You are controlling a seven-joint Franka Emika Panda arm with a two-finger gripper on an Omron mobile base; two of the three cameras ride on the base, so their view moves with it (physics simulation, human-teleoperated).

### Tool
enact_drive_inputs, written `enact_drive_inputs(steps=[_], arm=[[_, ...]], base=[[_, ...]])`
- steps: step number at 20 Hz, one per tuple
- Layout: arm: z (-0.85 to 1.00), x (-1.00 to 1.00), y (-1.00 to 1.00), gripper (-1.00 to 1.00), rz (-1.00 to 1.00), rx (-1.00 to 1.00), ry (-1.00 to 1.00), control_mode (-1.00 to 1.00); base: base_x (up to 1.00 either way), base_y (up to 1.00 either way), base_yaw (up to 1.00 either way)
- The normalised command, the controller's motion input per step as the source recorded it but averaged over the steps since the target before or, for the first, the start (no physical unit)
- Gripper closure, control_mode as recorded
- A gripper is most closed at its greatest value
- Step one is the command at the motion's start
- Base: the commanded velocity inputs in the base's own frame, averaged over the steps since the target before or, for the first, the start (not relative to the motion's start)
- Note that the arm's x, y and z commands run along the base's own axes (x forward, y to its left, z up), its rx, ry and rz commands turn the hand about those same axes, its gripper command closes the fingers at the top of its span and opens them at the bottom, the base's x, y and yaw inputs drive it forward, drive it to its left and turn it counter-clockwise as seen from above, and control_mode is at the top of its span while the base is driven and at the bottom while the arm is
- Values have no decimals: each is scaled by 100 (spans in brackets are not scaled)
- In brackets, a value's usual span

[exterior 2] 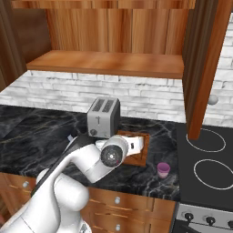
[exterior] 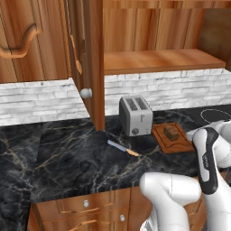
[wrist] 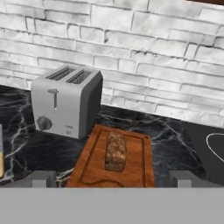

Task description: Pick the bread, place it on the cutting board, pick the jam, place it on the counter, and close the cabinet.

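Left of the toaster one cabinet door hangs open, right of it the bread already lies on the cutting board under the spread, empty gripper, farther right the jam stands on the counter, leaving apparently just the cabinet closing.

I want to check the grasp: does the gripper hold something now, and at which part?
Nothing is held. The gripper is open and empty; the small dark brown bread loaf lies free on the reddish-brown wooden cutting board.
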Motion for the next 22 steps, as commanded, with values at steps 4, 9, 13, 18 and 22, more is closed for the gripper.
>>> enact_drive_inputs(steps=[4, 9, 13, 18, 22], arm=[[11, -18, -8, -100, 0, 0, -17, -100], [13, -23, -13, -100, 0, 0, -19, -100], [12, -25, -19, -100, 0, 0, -17, -100], [16, -38, -12, -100, 0, 0, -10, -100], [42, -35, -6, -100, -1, 0, 0, -100]], base=[[0, 0, 0], [0, 0, 0], [0, 0, 0], [0, 0, 0], [0, 0, 0]])
